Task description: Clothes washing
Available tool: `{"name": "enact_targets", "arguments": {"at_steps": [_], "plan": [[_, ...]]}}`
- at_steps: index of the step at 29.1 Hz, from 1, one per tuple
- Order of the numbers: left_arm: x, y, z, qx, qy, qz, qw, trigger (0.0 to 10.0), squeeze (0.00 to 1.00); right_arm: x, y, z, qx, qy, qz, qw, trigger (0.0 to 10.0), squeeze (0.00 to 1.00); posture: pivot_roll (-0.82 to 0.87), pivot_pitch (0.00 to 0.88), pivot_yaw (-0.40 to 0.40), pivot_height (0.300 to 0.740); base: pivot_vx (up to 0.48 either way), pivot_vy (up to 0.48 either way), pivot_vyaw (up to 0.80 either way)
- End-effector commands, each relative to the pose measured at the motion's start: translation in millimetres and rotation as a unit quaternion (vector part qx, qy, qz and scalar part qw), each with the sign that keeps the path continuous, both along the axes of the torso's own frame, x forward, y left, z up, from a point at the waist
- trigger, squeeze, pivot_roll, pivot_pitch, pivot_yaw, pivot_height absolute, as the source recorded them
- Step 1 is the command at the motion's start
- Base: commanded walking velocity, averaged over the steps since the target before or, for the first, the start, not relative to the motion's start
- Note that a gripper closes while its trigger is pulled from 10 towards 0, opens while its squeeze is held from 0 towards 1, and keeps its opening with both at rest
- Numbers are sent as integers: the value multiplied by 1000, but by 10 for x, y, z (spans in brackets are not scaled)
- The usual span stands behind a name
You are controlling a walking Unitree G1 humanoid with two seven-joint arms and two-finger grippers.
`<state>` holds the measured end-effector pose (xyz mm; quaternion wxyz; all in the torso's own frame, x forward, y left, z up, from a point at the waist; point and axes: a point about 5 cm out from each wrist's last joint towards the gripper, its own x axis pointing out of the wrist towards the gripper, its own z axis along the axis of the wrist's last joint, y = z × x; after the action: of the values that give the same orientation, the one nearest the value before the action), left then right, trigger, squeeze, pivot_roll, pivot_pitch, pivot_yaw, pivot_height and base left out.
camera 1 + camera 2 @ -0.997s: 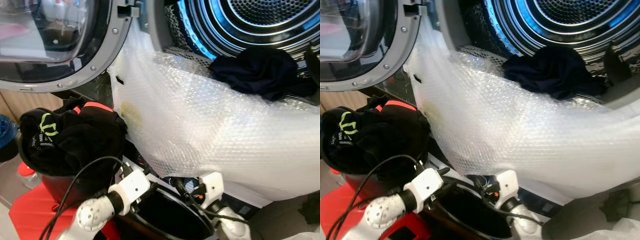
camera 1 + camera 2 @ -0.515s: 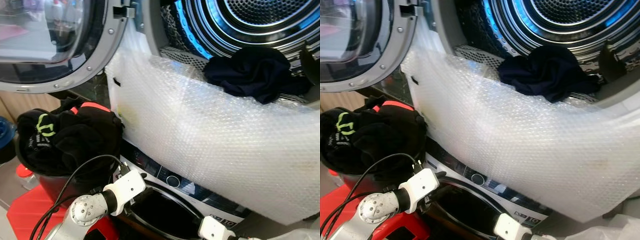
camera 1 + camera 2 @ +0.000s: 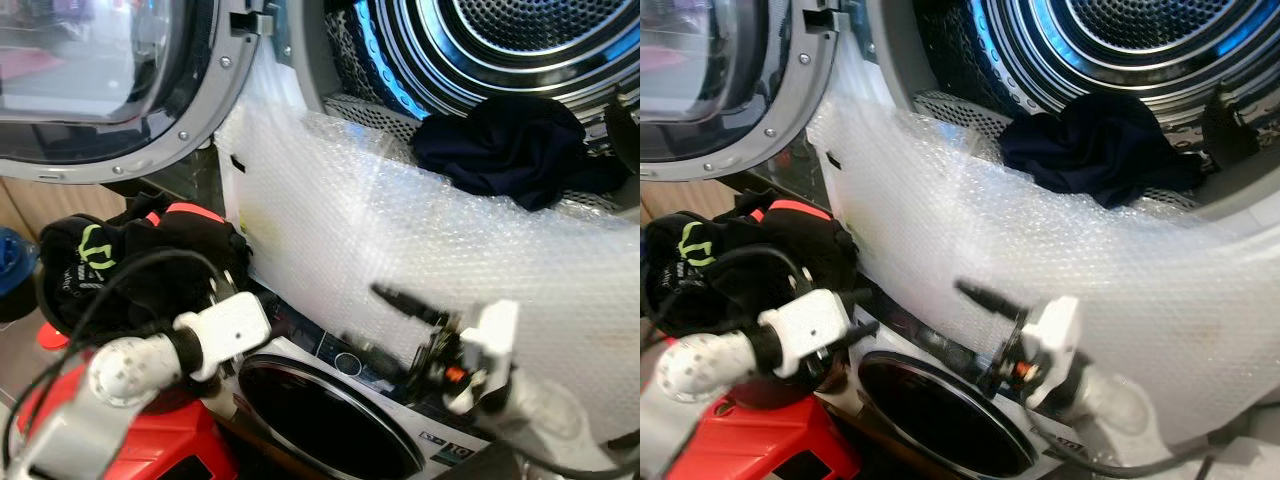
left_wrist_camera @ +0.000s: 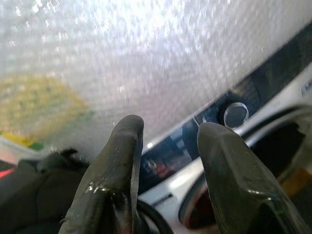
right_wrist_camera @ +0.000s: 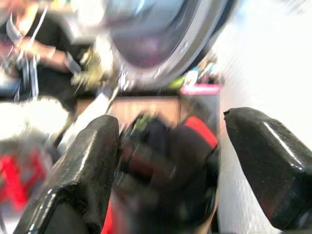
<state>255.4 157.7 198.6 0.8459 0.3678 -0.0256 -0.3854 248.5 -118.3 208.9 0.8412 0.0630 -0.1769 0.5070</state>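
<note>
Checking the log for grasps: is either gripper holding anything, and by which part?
Nothing is held. The left gripper and right gripper are both open, with nothing between the fingers.

Blurred: jaws apart, black clothes point(image 5: 161, 161) btwn, washer door point(image 5: 161, 39) above.

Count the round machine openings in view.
2: the upper drum opening holding a dark garment, and the lower dark porthole under the bubble wrap. Others may be hidden.

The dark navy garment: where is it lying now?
In the left eye view the dark navy garment lies bunched on the drum's front lip, upper right, just above the bubble wrap sheet draped over the machine's front.
</note>
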Motion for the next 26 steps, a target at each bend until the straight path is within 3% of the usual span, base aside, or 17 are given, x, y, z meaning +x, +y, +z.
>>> {"name": "enact_targets", "arguments": {"at_steps": [1, 3, 7, 10, 14, 15, 19, 22, 24, 26], "plan": [[-33, -41, 149, -10, -18, -19, 1000, 10000, 0, 8, -54, 171, 27, -18, -22, 999, 10000, 0, 284, 158, -172, 740, 0, 0, 0], [-49, -40, 299, -16, -34, -23, 999, 10000, 0, 135, -52, 342, 61, -35, -92, 993, 10000, 0, 297, 151, -173, 740, 0, 0, 0], [-52, -26, 460, -26, -51, -25, 998, 10000, 0, 225, -30, 486, 99, -41, -156, 982, 10000, 0, 324, 119, -166, 740, 0, 0, 0], [-30, -11, 472, -20, -54, -23, 998, 10000, 0, 267, -40, 523, 85, -59, -194, 975, 10000, 0, 334, 103, -158, 740, 0, 0, 0], [-4, 6, 593, -23, -62, -24, 998, 10000, 0, 430, -146, 748, 7, -144, -301, 943, 10000, 0, 337, 91, -146, 740, 0, 0, 0], [-15, 40, 650, -26, -63, -24, 997, 10000, 0, 524, -220, 848, -46, -181, -345, 920, 10000, 0, 337, 90, -144, 740, 0, 0, 0], [-45, 110, 718, -26, -65, -21, 997, 10000, 0, 619, -331, 961, -121, -227, -367, 894, 10000, 0, 339, 93, -145, 740, 0, 0, 0], [-58, 151, 742, -27, -65, -18, 997, 10000, 0, 658, -381, 975, -155, -232, -361, 890, 10000, 0, 342, 94, -147, 740, 0, 0, 0], [-94, 205, 825, -38, -64, -17, 997, 10000, 0, 803, -487, 991, -229, -238, -355, 875, 10000, 0, 341, 103, -147, 740, 0, 0, 0], [-112, 212, 857, -41, -64, -19, 997, 10000, 0, 902, -520, 1068, -241, -245, -376, 860, 10000, 0, 343, 106, -148, 740, 0, 0, 0]]}}
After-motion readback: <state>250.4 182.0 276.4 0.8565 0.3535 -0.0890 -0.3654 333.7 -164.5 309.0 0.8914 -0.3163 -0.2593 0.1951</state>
